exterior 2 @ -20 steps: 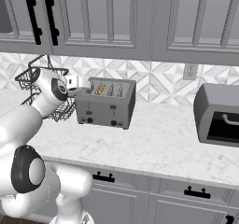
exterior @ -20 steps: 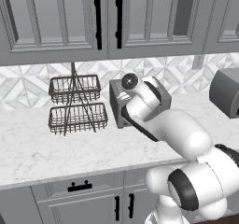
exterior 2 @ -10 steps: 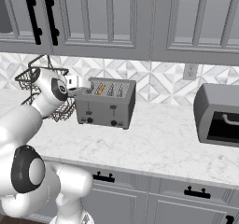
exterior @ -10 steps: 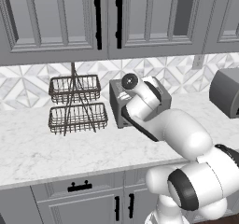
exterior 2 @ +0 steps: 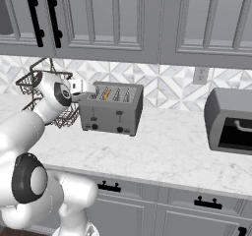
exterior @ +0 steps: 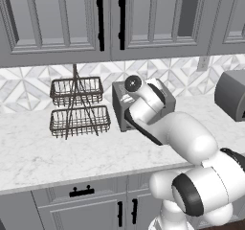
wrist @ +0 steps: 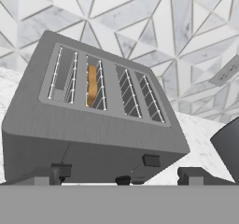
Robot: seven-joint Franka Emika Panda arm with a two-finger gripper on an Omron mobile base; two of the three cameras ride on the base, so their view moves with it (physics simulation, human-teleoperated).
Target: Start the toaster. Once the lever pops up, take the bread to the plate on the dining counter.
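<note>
- On the white grey-veined marble desk, against the patterned tile backsplash, stands one boxy grey metal four-slot toaster.
- Count at the toaster: four slots on top; two slider levers on the front, one toward each end; small dark knobs low on the front face, two of them visible in the right base view.
- One thin golden-brown slice of bread sits upright inside the toaster, in the second slot from the left as the hand view shows it. The other three slots show bare wire guides.
- One gripper is present. Its two dark finger tips stand wide apart, as far open as they go, with nothing between them. It holds nothing and touches nothing; it hangs in front of the toaster and higher than its top, clear of the levers and knobs.
- In the right base view the white arm's wrist is at the toaster's left end, between the toaster and the basket rack.
- One two-tier dark wire basket rack stands on the desk beside the toaster, near it but apart.
- One larger grey oven box with a bar handle stands on the same desk, well apart from the toaster on the other side.
- Grey panelled wall cabinets with black bar handles hang above; grey drawer fronts with black pulls run below the desk.
- In the left base view the arm's forearm covers most of the toaster.
</note>
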